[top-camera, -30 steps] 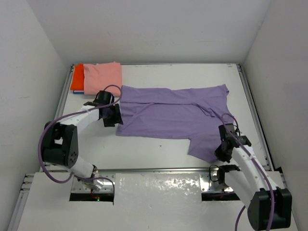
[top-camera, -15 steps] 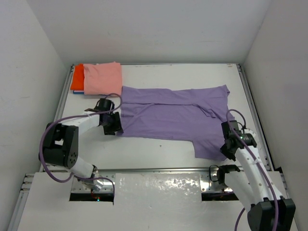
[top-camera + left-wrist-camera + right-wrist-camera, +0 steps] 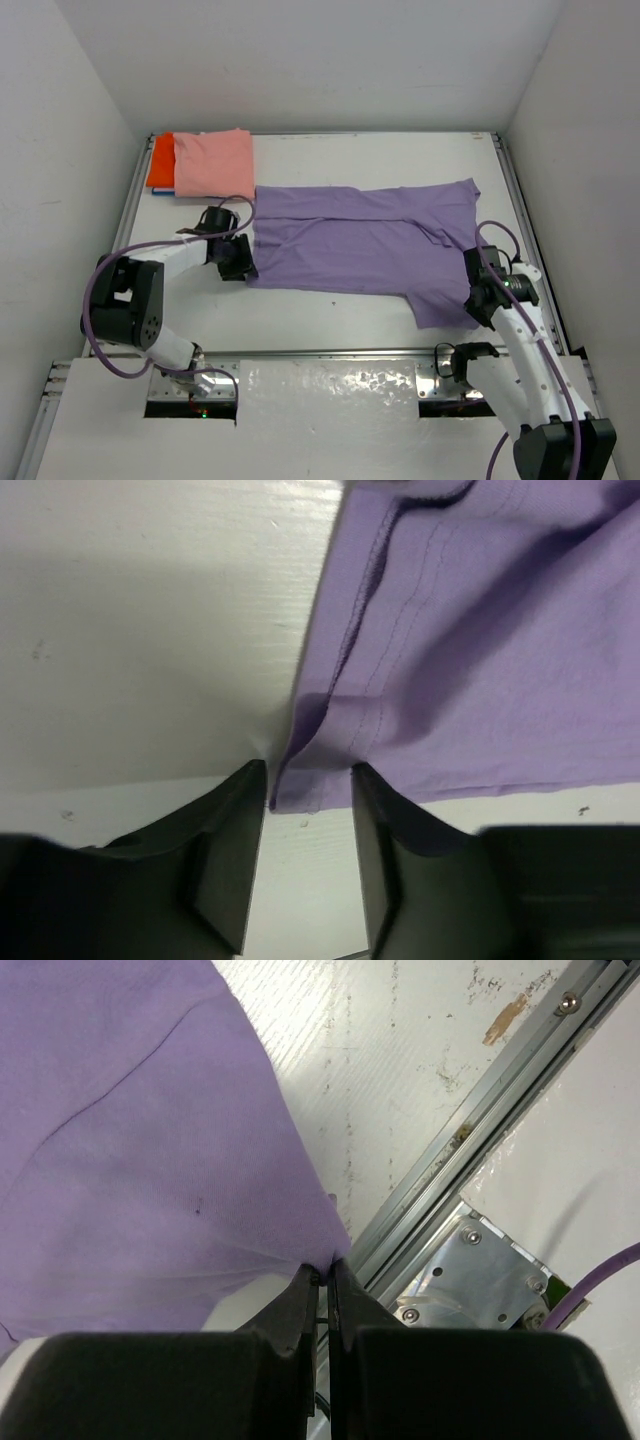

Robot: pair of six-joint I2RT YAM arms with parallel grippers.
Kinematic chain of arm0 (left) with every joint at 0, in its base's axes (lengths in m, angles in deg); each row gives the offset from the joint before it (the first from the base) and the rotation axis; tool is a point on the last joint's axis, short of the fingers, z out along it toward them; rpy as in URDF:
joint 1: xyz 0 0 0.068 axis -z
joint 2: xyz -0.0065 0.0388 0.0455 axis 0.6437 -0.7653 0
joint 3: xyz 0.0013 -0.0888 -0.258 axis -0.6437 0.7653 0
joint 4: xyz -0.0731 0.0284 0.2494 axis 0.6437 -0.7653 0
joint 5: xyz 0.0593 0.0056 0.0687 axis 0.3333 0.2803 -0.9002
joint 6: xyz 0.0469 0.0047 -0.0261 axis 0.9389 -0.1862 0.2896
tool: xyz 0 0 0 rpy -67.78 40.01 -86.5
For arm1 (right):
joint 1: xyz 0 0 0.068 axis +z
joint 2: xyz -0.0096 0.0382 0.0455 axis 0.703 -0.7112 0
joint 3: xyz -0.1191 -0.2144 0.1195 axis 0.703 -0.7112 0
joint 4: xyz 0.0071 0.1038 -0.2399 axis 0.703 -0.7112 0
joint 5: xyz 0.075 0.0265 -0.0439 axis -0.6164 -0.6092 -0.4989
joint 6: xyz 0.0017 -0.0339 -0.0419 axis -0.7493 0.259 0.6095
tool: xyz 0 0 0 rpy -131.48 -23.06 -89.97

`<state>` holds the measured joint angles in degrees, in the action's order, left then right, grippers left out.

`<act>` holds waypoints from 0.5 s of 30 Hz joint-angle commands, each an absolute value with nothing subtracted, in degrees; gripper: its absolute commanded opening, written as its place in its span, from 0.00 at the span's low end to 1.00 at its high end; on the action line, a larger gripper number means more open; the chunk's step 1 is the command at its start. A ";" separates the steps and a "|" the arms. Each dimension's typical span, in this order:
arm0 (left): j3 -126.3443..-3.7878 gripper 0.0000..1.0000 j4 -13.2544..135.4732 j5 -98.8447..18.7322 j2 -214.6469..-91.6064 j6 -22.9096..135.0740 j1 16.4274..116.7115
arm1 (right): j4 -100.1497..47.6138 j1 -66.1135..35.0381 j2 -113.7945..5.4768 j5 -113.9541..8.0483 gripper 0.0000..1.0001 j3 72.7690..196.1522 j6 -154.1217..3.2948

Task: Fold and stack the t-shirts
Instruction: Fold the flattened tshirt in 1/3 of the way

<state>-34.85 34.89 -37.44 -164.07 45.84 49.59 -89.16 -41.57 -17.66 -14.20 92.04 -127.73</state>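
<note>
Top external shows the soft purple shirt (image 3: 350,240) spread across the white table (image 3: 330,310), its near-left corner lying between the left gripper's (image 3: 241,263) half-parted jaws, unpinched. The right gripper (image 3: 479,310) is clamped on its near-right edge. At far left, the folded pink shirt (image 3: 213,162) overlaps the orange shirt (image 3: 160,160).

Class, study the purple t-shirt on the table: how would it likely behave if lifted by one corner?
Probably floppy: the purple t-shirt puckers into creases where the right gripper pinches its corner. Likely light, since a fingertip pinch seems to hold it. It should drape and fold rather than stay flat, given its wrinkled layers.
</note>
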 commanded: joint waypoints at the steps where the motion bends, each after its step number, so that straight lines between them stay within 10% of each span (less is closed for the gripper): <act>1: -33.59 0.36 37.73 -33.65 -163.68 44.55 49.12 | -89.22 -41.85 -17.20 -12.79 0.00 93.98 -127.84; 7: -33.06 0.02 36.16 -31.00 -160.70 43.76 49.12 | -89.83 -41.85 -17.11 -12.97 0.00 94.77 -127.93; 15: -32.98 0.00 31.94 -32.32 -157.09 42.79 49.12 | -93.43 -41.85 -16.67 -7.88 0.00 99.16 -128.97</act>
<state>-32.95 33.27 -32.57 -159.74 43.52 49.59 -90.90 -41.57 -17.46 -12.69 95.45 -127.82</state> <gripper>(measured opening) 0.006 0.002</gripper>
